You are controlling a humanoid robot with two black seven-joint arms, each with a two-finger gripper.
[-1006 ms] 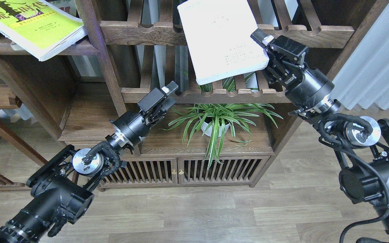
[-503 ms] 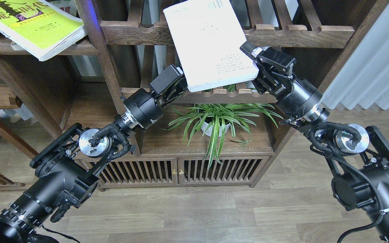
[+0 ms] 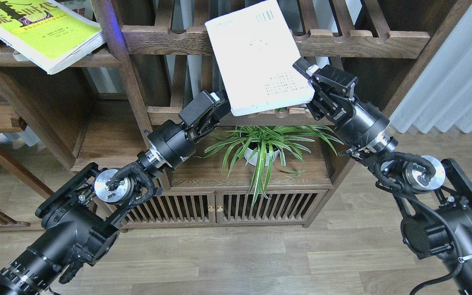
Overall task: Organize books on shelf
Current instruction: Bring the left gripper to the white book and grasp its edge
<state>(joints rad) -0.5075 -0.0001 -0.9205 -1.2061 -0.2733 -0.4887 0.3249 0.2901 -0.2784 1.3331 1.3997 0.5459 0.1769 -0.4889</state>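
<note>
Wooden shelving behind — right claw (image 3: 310,84) grips white book (image 3: 258,57) aloft.

Wood floor (image 3: 260,258) carries the cabinet (image 3: 219,205) (slatted doors).

2 glossy black arms of thick round segments, each with a bare silver disc joint looped by braided black cable. The right claw (image 3: 307,78) has a white fingertip pad and small white lettering on its black housing.
</note>
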